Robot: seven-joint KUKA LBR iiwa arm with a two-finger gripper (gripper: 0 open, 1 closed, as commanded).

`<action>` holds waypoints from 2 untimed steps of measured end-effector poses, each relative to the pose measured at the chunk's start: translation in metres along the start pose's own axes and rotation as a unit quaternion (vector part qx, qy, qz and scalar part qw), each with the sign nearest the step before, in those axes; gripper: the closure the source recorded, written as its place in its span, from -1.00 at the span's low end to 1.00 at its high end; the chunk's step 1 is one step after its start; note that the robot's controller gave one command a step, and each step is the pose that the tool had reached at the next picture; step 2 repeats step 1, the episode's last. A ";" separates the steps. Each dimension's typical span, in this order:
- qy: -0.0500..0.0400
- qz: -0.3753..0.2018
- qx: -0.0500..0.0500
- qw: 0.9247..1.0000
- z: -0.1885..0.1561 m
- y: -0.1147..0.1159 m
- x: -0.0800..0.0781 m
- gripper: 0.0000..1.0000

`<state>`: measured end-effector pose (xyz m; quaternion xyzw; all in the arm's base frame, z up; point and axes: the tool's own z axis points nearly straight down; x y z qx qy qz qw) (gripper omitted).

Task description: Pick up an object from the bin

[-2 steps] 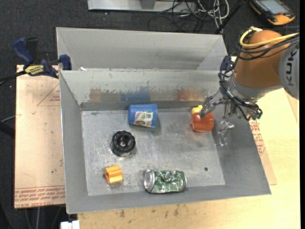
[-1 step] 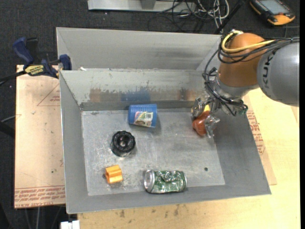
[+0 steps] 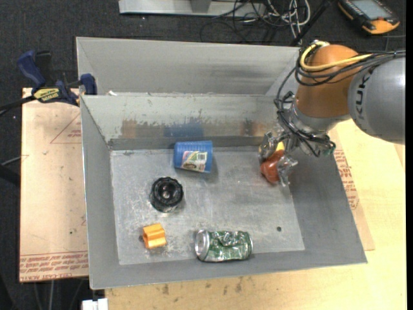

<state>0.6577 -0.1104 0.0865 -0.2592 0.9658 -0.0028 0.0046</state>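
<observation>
Four bystanders well clear on left: orange block (image 3: 153, 236), black knob (image 3: 167, 193), blue cup (image 3: 193, 156) on side, crushed can (image 3: 223, 245); no snag risk for lift. Far right of bin (image 3: 193, 70) floor, near back wall, red lump (image 3: 270, 170) sits between fingers of claw (image 3: 278, 165), which looks clamped on it. Best move, as judged: hold squeeze steady, rise straight up, stay off right sloping wall. Lump: small, red-orange, rounded, part hidden by fingers; kind unclear.

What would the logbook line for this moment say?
gripper: at red thing, right of bin | loose: blue can, black knob, orange block, green can
</observation>
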 end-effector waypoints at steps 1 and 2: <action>0.000 0.008 -0.002 1.000 -0.156 -0.011 0.003 1.00; 0.000 0.008 -0.002 1.000 -0.156 -0.011 0.003 1.00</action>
